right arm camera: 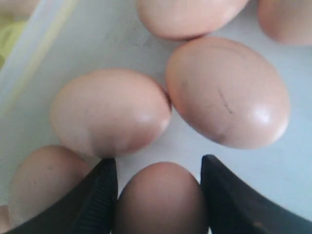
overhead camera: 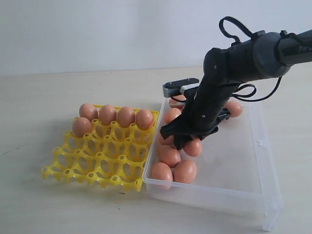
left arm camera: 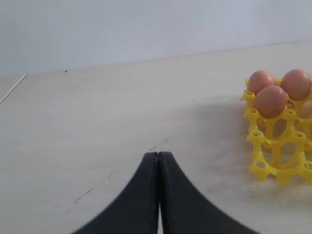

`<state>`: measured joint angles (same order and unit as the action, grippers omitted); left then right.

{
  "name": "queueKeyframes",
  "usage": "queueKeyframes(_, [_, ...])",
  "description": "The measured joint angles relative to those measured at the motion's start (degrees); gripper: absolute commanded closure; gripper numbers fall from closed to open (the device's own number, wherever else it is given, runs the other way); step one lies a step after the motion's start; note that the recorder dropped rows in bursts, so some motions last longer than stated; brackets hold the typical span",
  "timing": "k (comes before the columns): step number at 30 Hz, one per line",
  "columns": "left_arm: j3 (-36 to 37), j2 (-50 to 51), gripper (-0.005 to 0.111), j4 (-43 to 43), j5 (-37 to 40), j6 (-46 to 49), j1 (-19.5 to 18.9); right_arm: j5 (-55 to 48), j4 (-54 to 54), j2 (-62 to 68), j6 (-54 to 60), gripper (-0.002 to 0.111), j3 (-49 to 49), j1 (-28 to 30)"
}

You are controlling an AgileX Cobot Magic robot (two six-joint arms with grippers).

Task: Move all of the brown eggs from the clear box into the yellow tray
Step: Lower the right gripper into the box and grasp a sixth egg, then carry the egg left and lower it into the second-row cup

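Observation:
The yellow tray [overhead camera: 92, 161] lies on the left of the table with several brown eggs [overhead camera: 126, 116] in its far cups, three of them in the left wrist view [left arm camera: 269, 101]. The clear box [overhead camera: 243, 161] stands beside it on the right and holds several more eggs [overhead camera: 185, 170] along its left side. My right gripper [overhead camera: 178, 141] is down inside the box. Its two black fingers touch either side of one brown egg [right arm camera: 161, 200], which rests among other eggs [right arm camera: 226, 92]. My left gripper [left arm camera: 158, 155] is shut and empty, raised over bare table to the left of the tray [left arm camera: 273, 146].
The box's near and left walls [overhead camera: 204, 195] rise beside the clustered eggs, and the left wall touches the tray's edge. Bare box floor [overhead camera: 239, 141] spreads to the right of the arm. A pale wall stands behind the table.

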<state>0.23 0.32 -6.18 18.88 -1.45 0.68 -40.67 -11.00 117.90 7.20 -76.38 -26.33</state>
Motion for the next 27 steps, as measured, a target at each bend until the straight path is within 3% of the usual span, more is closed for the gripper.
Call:
queueKeyframes(6, [0.0, 0.0, 0.107, 0.0, 0.0, 0.0, 0.0, 9.4, 1.5, -9.9, 0.1, 0.108, 3.8, -0.6])
queueKeyframes(15, [0.0, 0.0, 0.107, 0.0, 0.0, 0.0, 0.0, 43.0, -5.7, -22.7, 0.0, 0.108, 17.6, -9.6])
queueKeyframes(19, [0.0, 0.0, 0.107, 0.0, 0.0, 0.0, 0.0, 50.5, -6.5, -19.5, 0.0, 0.108, 18.8, -14.9])
queueKeyframes(27, [0.0, 0.0, 0.107, 0.0, 0.0, 0.0, 0.0, 50.7, -4.4, -2.3, -4.7, 0.108, 5.7, -18.2])
